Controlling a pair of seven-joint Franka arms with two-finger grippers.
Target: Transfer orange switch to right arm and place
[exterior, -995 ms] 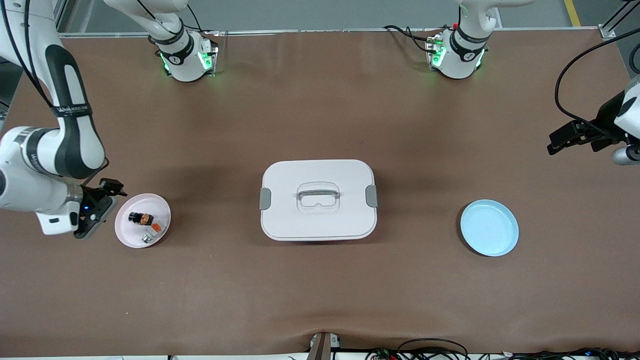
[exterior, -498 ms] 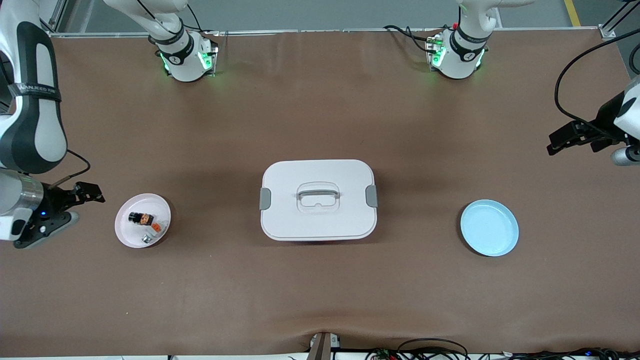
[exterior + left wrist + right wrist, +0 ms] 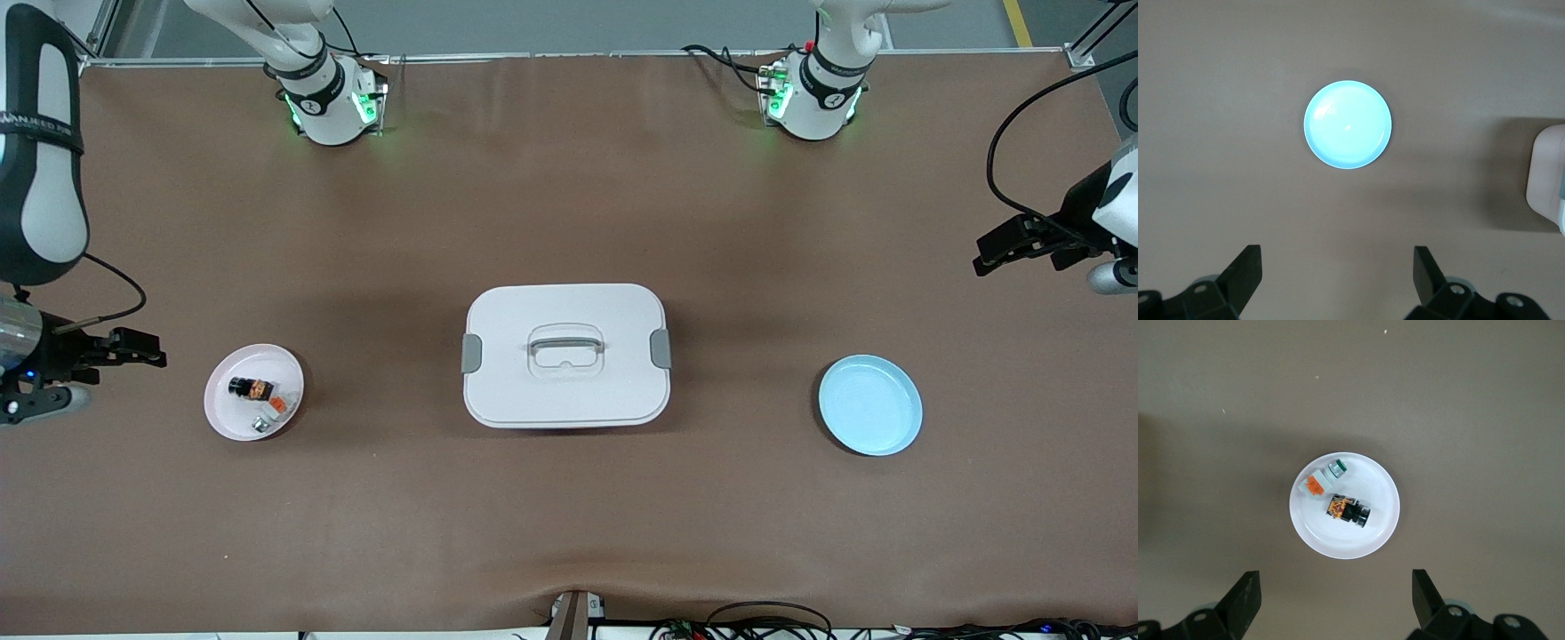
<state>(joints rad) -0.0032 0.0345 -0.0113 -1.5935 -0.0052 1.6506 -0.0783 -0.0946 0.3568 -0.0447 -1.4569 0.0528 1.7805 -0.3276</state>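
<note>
Meanwhile, on the brown table (image 3: 569,516), the orange switch (image 3: 1313,486) lies in the pink plate (image 3: 233,422) toward the right arm's end, just beside a black-and-orange part (image 3: 1349,510) in the same plate, which is where the task sentence would have it finish. The right gripper (image 3: 1331,597) hangs in the air over bare table beside that plate, toward the table's edge, its fingers spread wide with nothing between them. The left gripper (image 3: 1335,275), equally wide apart and carrying nothing, waits high over the table's edge at its own end, looking down on the light blue plate (image 3: 1347,125), which shows no load. Between the two plates sits a white lidded box (image 3: 566,356), its grey latches at either side. Judged from this alone, the placing reads as complete, with both arms standing clear; the same layout would also suit a run in which the switch in the pink plate has to be picked up, so no particular move can be called for here.
</note>
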